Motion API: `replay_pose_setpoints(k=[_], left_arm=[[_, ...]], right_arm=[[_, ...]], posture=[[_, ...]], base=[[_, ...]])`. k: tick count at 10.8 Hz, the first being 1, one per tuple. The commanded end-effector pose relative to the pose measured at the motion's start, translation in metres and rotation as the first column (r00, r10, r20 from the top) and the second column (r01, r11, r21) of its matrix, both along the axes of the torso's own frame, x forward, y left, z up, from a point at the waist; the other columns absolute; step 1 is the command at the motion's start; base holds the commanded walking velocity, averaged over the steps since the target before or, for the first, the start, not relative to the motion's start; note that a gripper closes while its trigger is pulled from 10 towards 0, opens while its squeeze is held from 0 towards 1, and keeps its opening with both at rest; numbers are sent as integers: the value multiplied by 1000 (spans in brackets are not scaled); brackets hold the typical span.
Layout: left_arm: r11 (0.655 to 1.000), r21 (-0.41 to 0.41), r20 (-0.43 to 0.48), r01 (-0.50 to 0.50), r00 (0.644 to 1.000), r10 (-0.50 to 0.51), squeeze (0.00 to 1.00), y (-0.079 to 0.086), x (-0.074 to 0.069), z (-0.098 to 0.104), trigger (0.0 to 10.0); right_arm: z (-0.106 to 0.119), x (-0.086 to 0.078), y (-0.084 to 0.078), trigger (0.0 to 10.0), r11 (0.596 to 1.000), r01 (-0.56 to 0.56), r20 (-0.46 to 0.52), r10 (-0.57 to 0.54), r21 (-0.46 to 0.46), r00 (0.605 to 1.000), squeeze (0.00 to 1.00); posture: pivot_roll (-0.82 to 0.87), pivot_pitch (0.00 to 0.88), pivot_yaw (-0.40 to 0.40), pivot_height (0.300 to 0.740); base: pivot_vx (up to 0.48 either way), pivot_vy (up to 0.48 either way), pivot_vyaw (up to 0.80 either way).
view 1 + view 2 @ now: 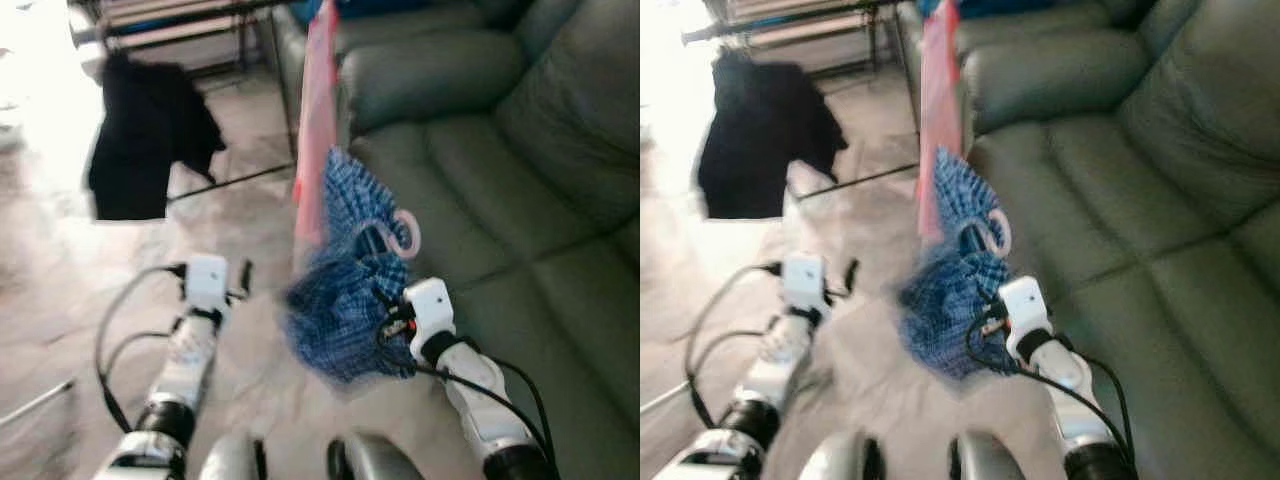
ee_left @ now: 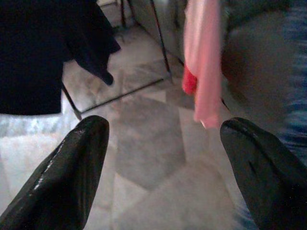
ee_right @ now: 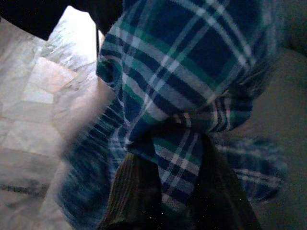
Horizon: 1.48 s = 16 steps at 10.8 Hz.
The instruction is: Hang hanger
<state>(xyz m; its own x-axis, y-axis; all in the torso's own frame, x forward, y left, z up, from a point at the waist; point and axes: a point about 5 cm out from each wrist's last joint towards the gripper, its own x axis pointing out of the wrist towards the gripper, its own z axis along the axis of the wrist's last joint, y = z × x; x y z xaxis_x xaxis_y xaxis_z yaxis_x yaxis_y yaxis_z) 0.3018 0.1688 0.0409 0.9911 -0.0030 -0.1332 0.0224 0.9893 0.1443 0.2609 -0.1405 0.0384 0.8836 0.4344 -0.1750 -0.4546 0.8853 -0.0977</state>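
Observation:
A blue plaid shirt (image 1: 345,290) hangs bunched on a pink hanger whose hook (image 1: 402,232) sticks up above the cloth. My right gripper (image 1: 385,322) is shut on the shirt and hanger, holding them up over the floor beside the sofa; in the right wrist view the plaid cloth (image 3: 182,96) wraps over the fingers (image 3: 129,191). My left gripper (image 2: 165,167) is open and holds nothing, low over the tiled floor, with its wrist (image 1: 205,285) to the left of the shirt. A drying rack's dark rail (image 1: 790,18) runs across the top left.
A black garment (image 1: 145,135) hangs on the rack at the upper left, and a pink garment (image 1: 318,110) hangs just behind the plaid shirt. A grey-green sofa (image 1: 500,130) takes up the right side. The rack's thin legs (image 1: 230,180) cross the marble floor.

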Motion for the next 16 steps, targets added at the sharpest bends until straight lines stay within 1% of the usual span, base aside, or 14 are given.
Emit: replay_pose_setpoints(k=[1, 2, 3, 4, 5, 6, 7, 8, 9, 10, 12, 13, 15, 16], left_arm=[[999, 18, -36, -40, 999, 41, 0, 10, -5, -7, 10000], [998, 35, -25, -48, 998, 49, 0, 14, -7, -7, 10000], [997, 51, -13, -57, 998, 58, 0, 20, -12, -6, 10000], [995, 81, -1, -56, 998, 56, 0, 29, -23, -7, 10000], [993, 105, 9, -61, 998, 61, 0, 37, -34, -8, 10000], [989, 123, 15, -80, 997, 79, 0, 41, -40, -9, 10000], [989, 108, 15, -103, 995, 102, 0, 41, -51, -11, 10000], [997, 32, 1, -66, 998, 66, 0, 34, -60, -12, 10000], [991, 76, 14, -114, 993, 113, 0, 37, -65, -12, 10000], [979, 89, 14, -184, 983, 184, 0, 42, -69, -11, 10000], [981, 100, 22, -166, 986, 165, 0, 39, -71, -9, 10000], [986, 90, 20, -137, 990, 136, 0, 35, -66, -8, 10000], [993, 77, 1, -92, 996, 93, 0, 31, -62, -6, 10000], [997, 65, 7, -49, 999, 49, 0, 28, -61, -4, 10000]], right_arm=[[1, 1, 8, 10000, 1000, -15, 7, 15, 4, 1000, 0], [3, 0, 3, 10000, 1000, 5, 24, -5, -9, 1000, 0], [8, -1, -7, 10000, 999, 39, 34, -40, 9, 999, 0], [9, -3, -17, 10000, 999, 46, 18, -46, -2, 999, 0], [10, -6, -23, 10000, 999, 9, 1, -9, -31, 1000, 0], [12, -8, -23, 10000, 999, -35, 5, 35, -38, 999, 0], [16, -11, -22, 10000, 998, -40, 35, 42, -55, 998, 0], [14, -12, -23, 10000, 1000, 17, 14, -17, -2, 1000, 0], [18, -5, -27, 10000, 987, 147, 27, -149, 69, 988, 0], [19, -3, -31, 10000, 961, 252, 23, -256, 114, 966, 0], [12, -7, -30, 10000, 936, 330, 8, -333, 120, 943, 0], [11, -5, -33, 10000, 922, 372, 8, -375, 108, 927, 0], [5, -1, -47, 10000, 896, 437, -17, -437, 75, 899, 0], [3, 2, -55, 10000, 877, 475, -37, -474, 73, 880, 0]], posture=[[-73, 148, -46, 740], [-69, 141, -47, 740], [-64, 135, -43, 740], [-53, 129, -34, 740], [-48, 130, -33, 740], [-37, 133, -38, 740], [-25, 135, -44, 740], [-20, 134, -44, 740], [0, 132, -46, 740], [7, 133, -43, 740], [1, 129, -41, 740], [-7, 122, -38, 740], [-11, 120, -37, 740], [-14, 123, -38, 740]], base=[[334, 345, 0], [326, 352, 0], [244, 412, 0], [240, 416, 0], [0, 420, 0], [0, 0, 0], [0, 0, 800], [0, 0, 800], [0, 0, 800], [0, 0, 800], [0, 0, 800], [0, 0, 0], [0, 0, 0], [0, 0, 0]])
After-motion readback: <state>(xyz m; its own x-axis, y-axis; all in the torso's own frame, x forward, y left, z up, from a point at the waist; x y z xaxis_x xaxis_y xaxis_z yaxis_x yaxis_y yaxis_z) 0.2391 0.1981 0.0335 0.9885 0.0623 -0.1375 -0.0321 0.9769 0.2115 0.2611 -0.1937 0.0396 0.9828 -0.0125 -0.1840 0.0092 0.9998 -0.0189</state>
